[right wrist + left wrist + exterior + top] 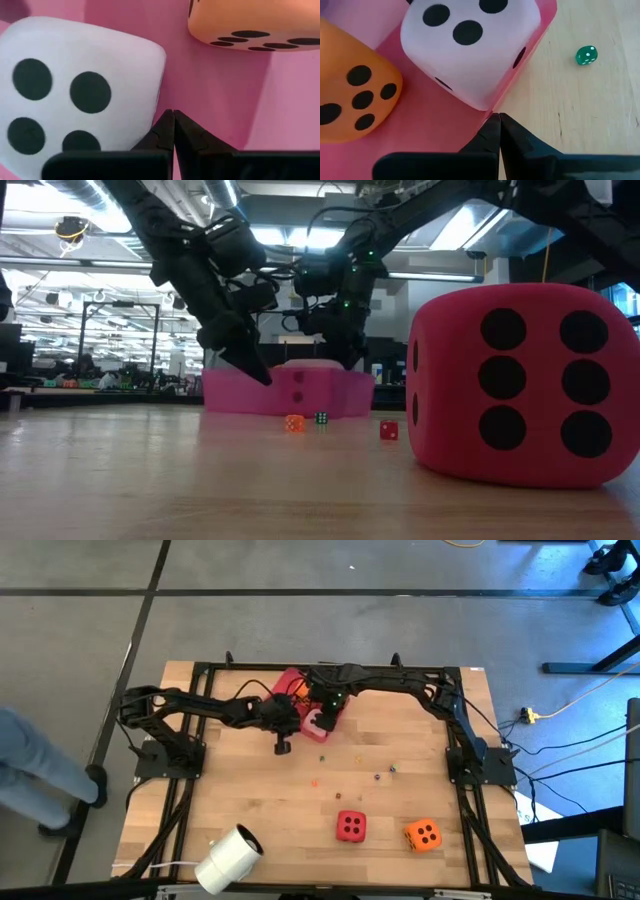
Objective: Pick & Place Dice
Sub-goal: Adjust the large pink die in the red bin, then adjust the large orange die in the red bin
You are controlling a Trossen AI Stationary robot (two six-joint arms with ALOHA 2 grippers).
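Note:
A flat red tray [285, 680] lies at the table's far middle. In it rest a pale pink die [470, 45] and an orange die [355, 95], each on a face. A red die [350, 825] and a second orange die [423, 835] sit on the table near the front edge. My left gripper [496, 119] is shut, slanting down with its tips at the tray's near rim [520, 75]. My right gripper [173, 114] is shut and points down into the tray, just beside the pink die [75, 90]. My left gripper has its shut fingertips [490, 125] right at the tray's near rim; I cannot tell whether they touch it. My right gripper has its shut fingertips [165, 125] close to the pink die's side, over the tray floor [210, 90]; whether they touch either cannot be told.
Tiny coloured dice [378, 777] lie scattered on the wood in front of the tray, one green [586, 55] close to my left gripper. A white roll [230, 858] lies at the front left. The red die [520, 380] fills the low view's right side.

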